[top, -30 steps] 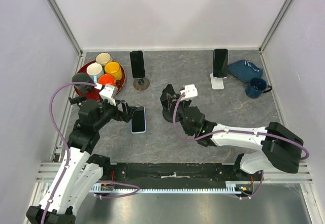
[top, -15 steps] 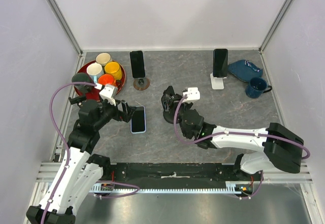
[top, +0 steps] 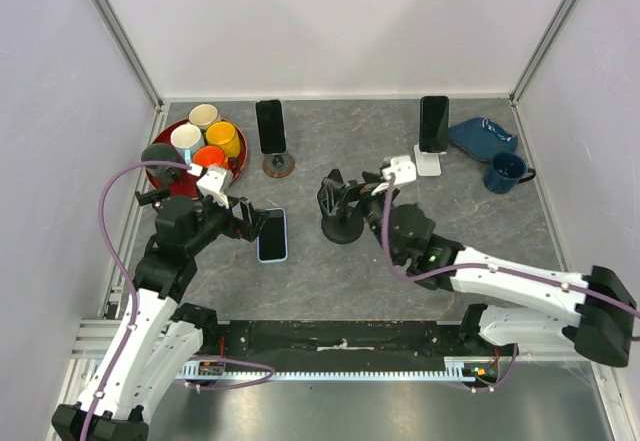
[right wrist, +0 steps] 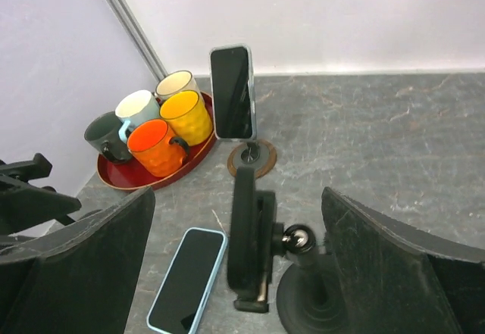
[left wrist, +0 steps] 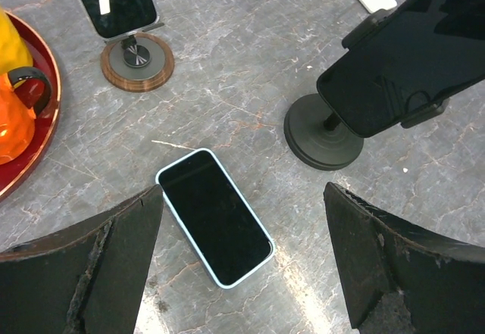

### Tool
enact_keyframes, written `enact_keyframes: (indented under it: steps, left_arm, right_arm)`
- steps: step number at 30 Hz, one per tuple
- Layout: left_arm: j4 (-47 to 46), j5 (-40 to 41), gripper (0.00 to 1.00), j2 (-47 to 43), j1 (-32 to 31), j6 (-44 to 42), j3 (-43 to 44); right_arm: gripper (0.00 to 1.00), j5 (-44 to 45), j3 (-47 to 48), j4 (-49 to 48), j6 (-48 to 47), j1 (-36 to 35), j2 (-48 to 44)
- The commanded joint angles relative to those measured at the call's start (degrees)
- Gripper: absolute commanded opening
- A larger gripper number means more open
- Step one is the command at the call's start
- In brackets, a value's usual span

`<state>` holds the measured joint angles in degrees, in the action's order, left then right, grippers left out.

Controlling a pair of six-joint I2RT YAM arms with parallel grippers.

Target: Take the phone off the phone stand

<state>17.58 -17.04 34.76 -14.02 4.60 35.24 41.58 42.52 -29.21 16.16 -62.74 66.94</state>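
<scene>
Item: tabletop (top: 480, 221) with three occupied phone stands and one loose handset. Task's thing, by judgement: the phone (right wrist: 242, 228) clamped in the black stand (left wrist: 324, 133), near the middle of the tabletop and slightly toward the left edge. It sits tilted in a cradle on a ball joint above a round weighted base, so it probably has to be lifted out of the clamp rather than slid off. Right tool (right wrist: 236, 194): fingers spread wide, holding nothing, level with that phone and just short of it. The handset faces it edge-on, so closing would likely pinch front and back faces. Left tool (left wrist: 242, 191): also fully spread and empty, poised over the blue-cased phone (left wrist: 216, 228), which lies flat, screen up, toward the near-left part of the tabletop and off any stand. From there it seems well placed to steady the black base if it tips. Other entries: wooden-based stand (left wrist: 138, 63) with its phone (right wrist: 231, 92) upright by the far edge, left of centre. White stand (top: 430, 161) with a phone (top: 433, 123) by the far edge, right of centre. Red tray (left wrist: 34, 148) of mugs (right wrist: 182, 114) at the far-left corner. Dark blue mug (top: 505, 171) at the far-right corner.
</scene>
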Motion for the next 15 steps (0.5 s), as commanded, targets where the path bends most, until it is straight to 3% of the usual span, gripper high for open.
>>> enact_keyframes:
  steps: [1, 3, 8, 11, 12, 15]
  left_arm:
    - [-3.1, -4.1, 0.94, 0.1, -0.5, 1.5, 0.1]
    - [-4.7, -4.4, 0.95, 0.8, -1.2, 3.7, 0.5]
    - [-5.5, -1.4, 0.96, 4.3, -7.7, 7.2, 2.7]
    - [-6.1, 3.7, 0.96, 7.6, -14.7, 8.6, 4.7]
    - [-6.4, 7.9, 0.96, 8.3, -16.8, 8.8, 5.7]
    - [-7.6, 16.7, 0.96, 11.4, -25.4, 8.1, 7.9]
  right_arm:
    - [0.98, -15.8, 2.3, 10.4, 1.7, 8.0, -7.7]
    - [0.98, -24.6, 1.0, 12.3, 2.2, 11.1, -10.2]
    - [0.98, -35.8, 1.8, 21.0, -1.2, 20.5, -15.0]
    - [0.98, -41.5, 2.7, 24.8, -3.4, 27.2, -13.1]
    - [0.98, -49.4, 1.8, 24.6, -3.4, 29.4, -12.5]
    - [0.98, -62.2, -2.9, 19.0, -0.7, 37.7, -9.6]
